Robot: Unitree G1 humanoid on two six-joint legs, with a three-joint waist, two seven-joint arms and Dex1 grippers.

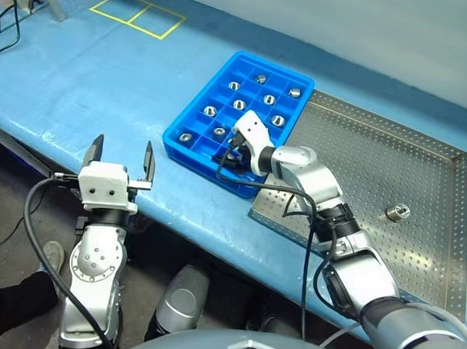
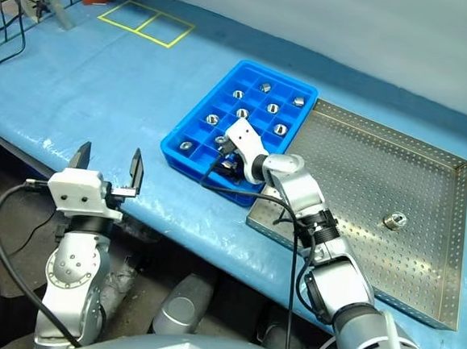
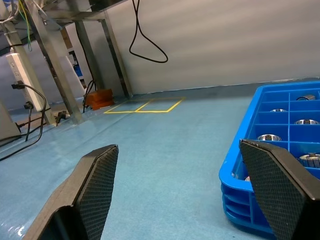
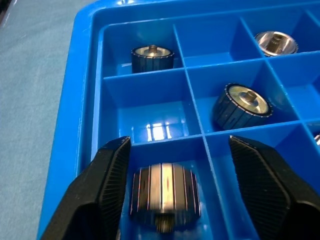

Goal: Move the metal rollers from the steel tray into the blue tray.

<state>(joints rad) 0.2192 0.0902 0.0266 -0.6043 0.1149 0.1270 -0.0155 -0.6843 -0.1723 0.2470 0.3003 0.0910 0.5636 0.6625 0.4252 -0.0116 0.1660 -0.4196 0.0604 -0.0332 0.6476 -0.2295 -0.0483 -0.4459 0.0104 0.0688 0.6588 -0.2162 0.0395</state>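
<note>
Yellow tape squares (image 1: 138, 13) — far from blue tray (image 1: 191, 121)

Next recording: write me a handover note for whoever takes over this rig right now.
Left pincer: open, idle, hovering off the table edge.
Right pincer: open, fingers either side of a roller lying in a near-row compartment of the blue tray; not gripping it.
Done: about ten rollers sit in the blue tray.
Left: one roller on the steel tray. Lift the right pincer clear, fetch it, drop it in a free compartment.
</note>
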